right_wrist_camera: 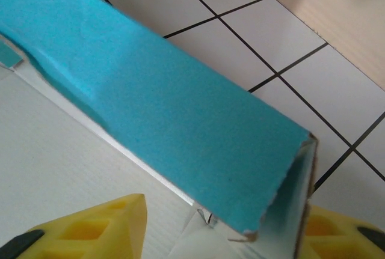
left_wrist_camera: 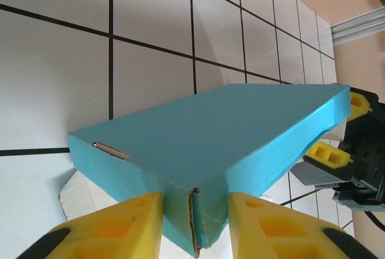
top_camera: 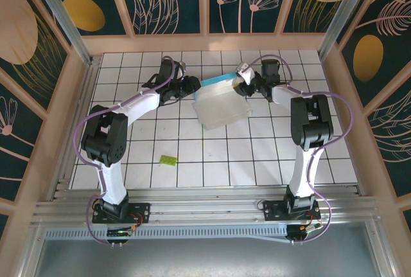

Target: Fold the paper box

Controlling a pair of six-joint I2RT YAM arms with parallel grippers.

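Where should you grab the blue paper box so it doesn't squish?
Take the paper box by its raised blue wall, at an end corner, coming in from the side. That wall is thin folded card standing up off the table, so it fits between the jaws; the broad white panel offers no such edge. The left gripper holds one such corner.

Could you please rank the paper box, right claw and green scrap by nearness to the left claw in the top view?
1. Turquoise-and-white paper box: centre, gripped by the left claw.
2. Right claw: across the box, at its right end.
3. Small lime-green flat piece: near-left, lying apart.
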